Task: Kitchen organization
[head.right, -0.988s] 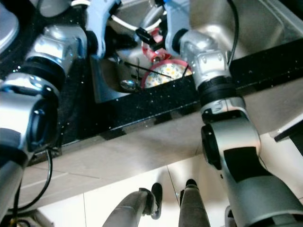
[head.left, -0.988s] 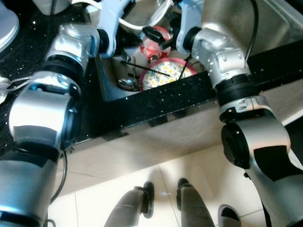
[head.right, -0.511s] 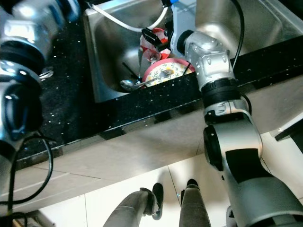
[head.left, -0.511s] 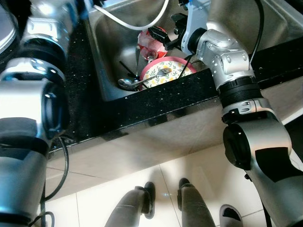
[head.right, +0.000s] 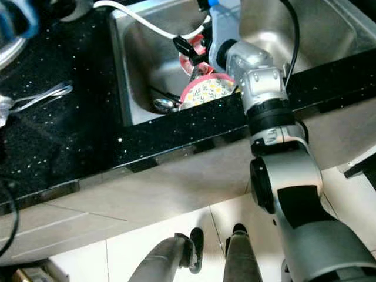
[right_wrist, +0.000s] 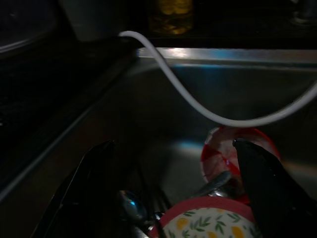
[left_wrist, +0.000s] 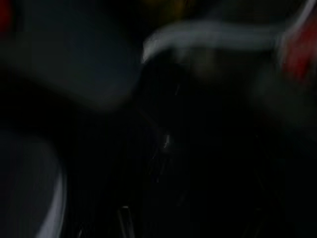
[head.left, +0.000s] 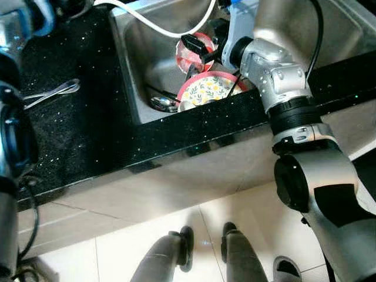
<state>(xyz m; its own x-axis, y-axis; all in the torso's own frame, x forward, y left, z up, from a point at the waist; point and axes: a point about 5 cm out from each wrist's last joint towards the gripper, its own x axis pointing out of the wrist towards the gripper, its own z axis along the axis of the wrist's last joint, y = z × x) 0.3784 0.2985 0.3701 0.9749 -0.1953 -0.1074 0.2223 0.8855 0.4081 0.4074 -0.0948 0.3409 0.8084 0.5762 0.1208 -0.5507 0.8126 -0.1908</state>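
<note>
The left wrist view is dark and blurred beyond reading. Over the steel sink, the right gripper hangs spread wide and empty above a floral plate and red-and-white bowl. Half a second earlier, the left arm crowded the counter; spoons now lie exposed there.

We are in a home kitchen: a steel sink set in a black speckled worktop holds a floral plate, above a tiled floor.
</note>
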